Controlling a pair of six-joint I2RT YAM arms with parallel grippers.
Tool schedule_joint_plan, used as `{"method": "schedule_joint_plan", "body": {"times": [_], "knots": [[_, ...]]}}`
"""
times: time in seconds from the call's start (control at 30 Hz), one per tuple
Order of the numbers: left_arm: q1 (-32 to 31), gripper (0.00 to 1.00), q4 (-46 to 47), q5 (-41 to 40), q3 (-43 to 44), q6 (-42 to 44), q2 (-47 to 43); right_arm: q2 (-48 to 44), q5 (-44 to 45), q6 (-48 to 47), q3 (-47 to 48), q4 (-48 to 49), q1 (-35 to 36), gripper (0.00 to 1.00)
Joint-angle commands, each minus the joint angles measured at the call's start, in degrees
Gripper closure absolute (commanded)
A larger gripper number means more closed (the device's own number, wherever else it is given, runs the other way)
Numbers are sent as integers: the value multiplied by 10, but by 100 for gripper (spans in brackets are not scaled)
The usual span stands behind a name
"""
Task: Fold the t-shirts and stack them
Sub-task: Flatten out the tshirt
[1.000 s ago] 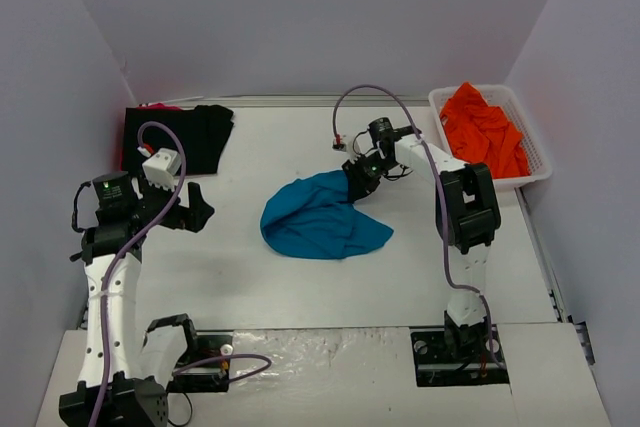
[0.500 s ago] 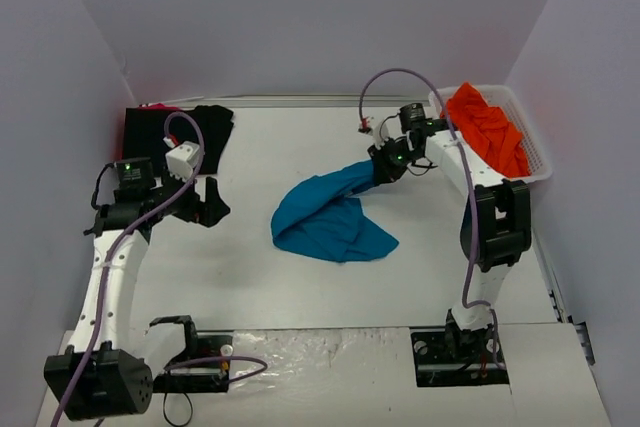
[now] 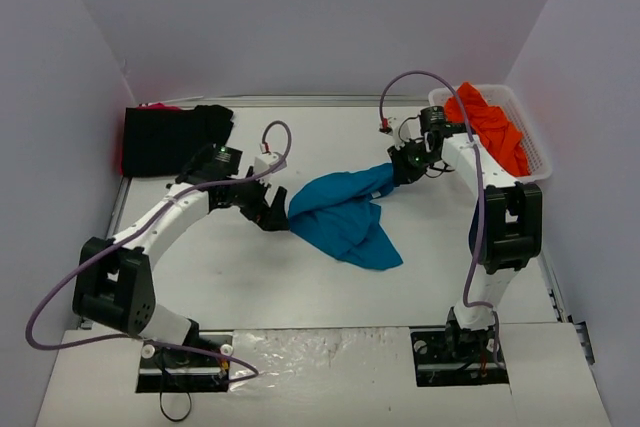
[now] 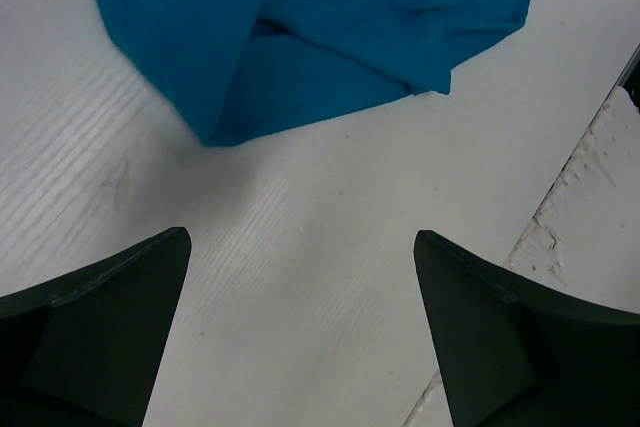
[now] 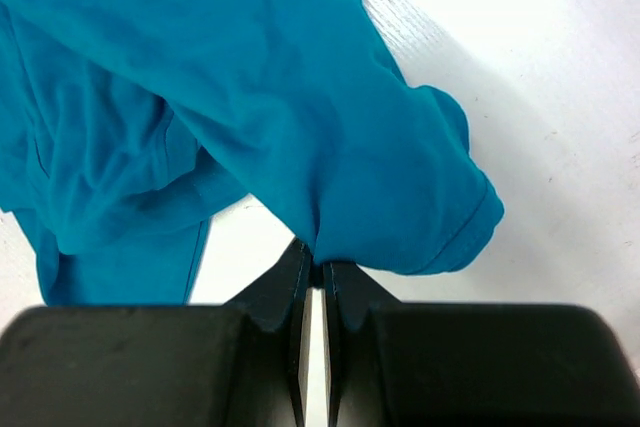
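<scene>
Risk: pinching teal t-shirt (image 3: 345,217) thinly in clamped right tool (image 5: 312,269), holding left tool (image 4: 300,239) spread wide nearby. Possibly slipping free while lifting.

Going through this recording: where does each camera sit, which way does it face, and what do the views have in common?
Top external: above and behind the arm bases, looking down on the table; both arms show.
Left wrist: on the left arm, looking down past the open left gripper at table and the teal t-shirt edge.
Right wrist: on the right arm, looking along the right gripper, shut on a fold of that shirt.
Shared: all three show the teal t-shirt.
</scene>
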Motion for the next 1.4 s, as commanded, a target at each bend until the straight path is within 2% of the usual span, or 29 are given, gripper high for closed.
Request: {"method": "schedule_joint_plan", "body": {"times": [0.0, 0.17, 0.37, 0.5, 0.7, 0.87, 0.97, 1.0, 1.1, 1.13, 1.23, 1.37], "knots": [[-46, 6, 103, 14, 3, -39, 16, 3, 1, 10, -5, 2, -6, 100], [-107, 0, 144, -62, -16, -34, 52, 14, -1, 10, -3, 3, -10, 100], [-122, 12, 149, -182, -23, -25, 75, 23, -5, 9, -6, 1, -10, 100], [-126, 14, 158, -271, -29, -20, 77, 23, -9, 5, -9, 2, -10, 100], [-130, 14, 185, -246, -33, -24, 104, 33, -9, 1, -13, 1, -10, 100], [-136, 19, 192, -161, -17, -28, 139, 37, -7, -2, -13, 1, -10, 100], [-141, 30, 191, -160, -7, -17, 156, 37, -11, -2, -14, 1, -10, 100], [-141, 41, 193, -158, -4, -17, 160, 37, -10, -3, -15, 1, -10, 100], [-141, 65, 200, -155, 4, -17, 168, 37, -8, -4, -16, 1, -10, 100], [-141, 77, 197, -156, 7, -16, 169, 36, -8, -4, -16, 1, -11, 100], [-138, 95, 181, -179, 22, 1, 161, 29, -3, -1, -10, -1, -10, 100], [-119, 98, 165, -223, 34, 34, 129, 10, 7, 1, 13, -15, -10, 100]]}}
